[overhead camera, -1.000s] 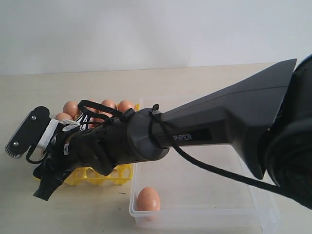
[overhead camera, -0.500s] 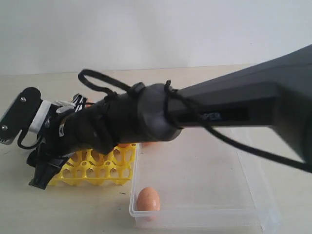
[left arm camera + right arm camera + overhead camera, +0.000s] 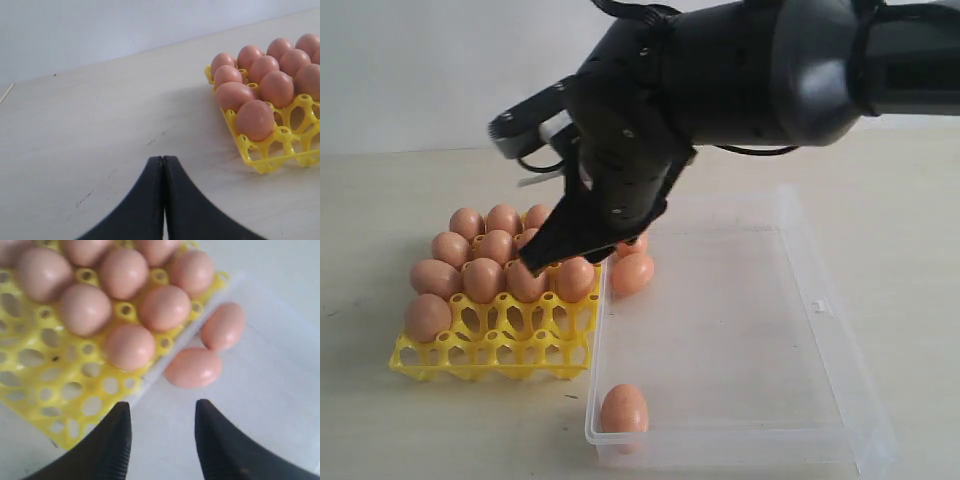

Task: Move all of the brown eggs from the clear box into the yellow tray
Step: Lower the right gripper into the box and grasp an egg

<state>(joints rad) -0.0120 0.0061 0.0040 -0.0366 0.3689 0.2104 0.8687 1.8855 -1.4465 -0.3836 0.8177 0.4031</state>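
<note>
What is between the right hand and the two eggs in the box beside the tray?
Nothing visible. The open right hand points toward the two eggs, bare on the box floor. Only the box's low wall separates them from the tray.

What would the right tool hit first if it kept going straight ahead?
Probably the nearer loose brown egg lying in the clear box beside the yellow tray; the open right tool points roughly at it. Depth is unclear, so the box floor might come first.

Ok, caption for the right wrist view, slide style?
Open right claw facing two brown eggs lying in the clear box beside the part-filled yellow tray.
</note>
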